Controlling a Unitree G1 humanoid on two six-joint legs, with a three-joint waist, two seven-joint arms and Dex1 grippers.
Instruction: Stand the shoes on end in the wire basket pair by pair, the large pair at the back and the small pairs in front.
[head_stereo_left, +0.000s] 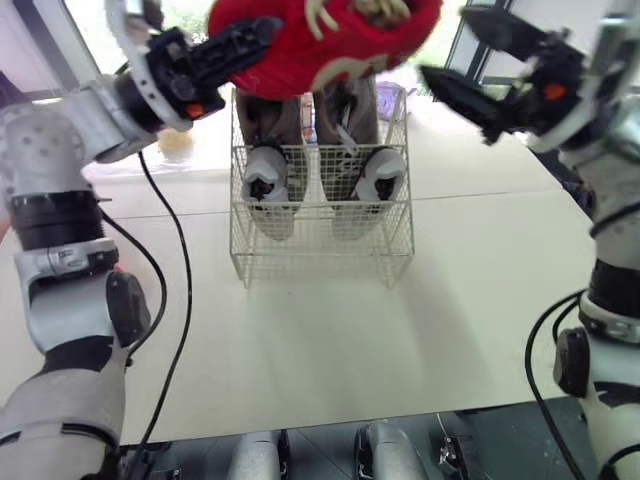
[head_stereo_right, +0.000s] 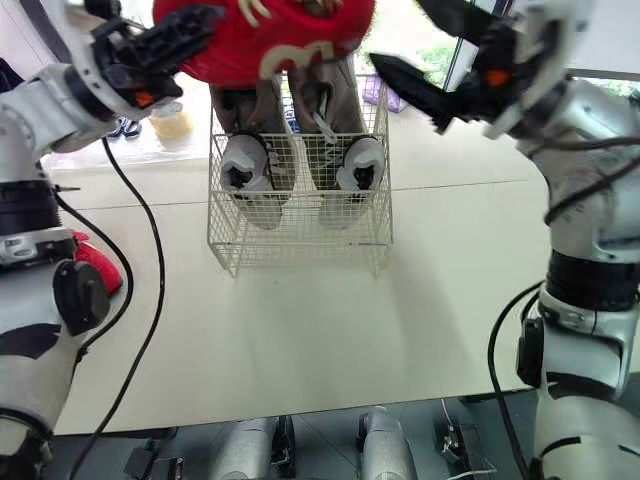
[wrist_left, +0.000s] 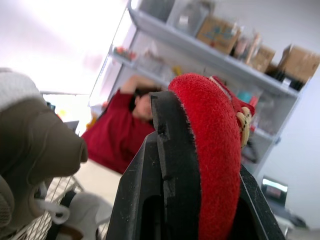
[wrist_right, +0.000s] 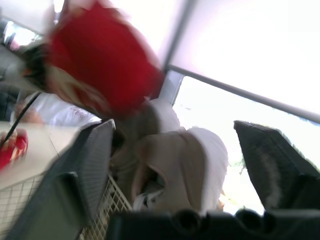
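Basket (head_stereo_left: 320, 255) stands on table (head_stereo_left: 330, 340). Taupe pair (head_stereo_left: 268, 185) stands on end inside the basket, side by side, uppers rising above the rim, with a small white pair standing in front.

Left gripper (head_stereo_left: 255, 40) is above the basket's left rear corner, fingers (wrist_left: 170, 175) clamped on a red shoe (head_stereo_left: 320, 40). The red shoe hangs in the air over the basket's rear half, above the taupe pair and clear of the rim, cream trim facing the head camera.

Right gripper (head_stereo_left: 448, 45) is above and just right of the basket, level with the red shoe. Its fingers (wrist_right: 80, 175) are wide apart and hold nothing, with tips pointing toward the red shoe and close beside it. Contact cannot be told.

Second red shoe (head_stereo_right: 85, 265) lies on the table well left of the basket.
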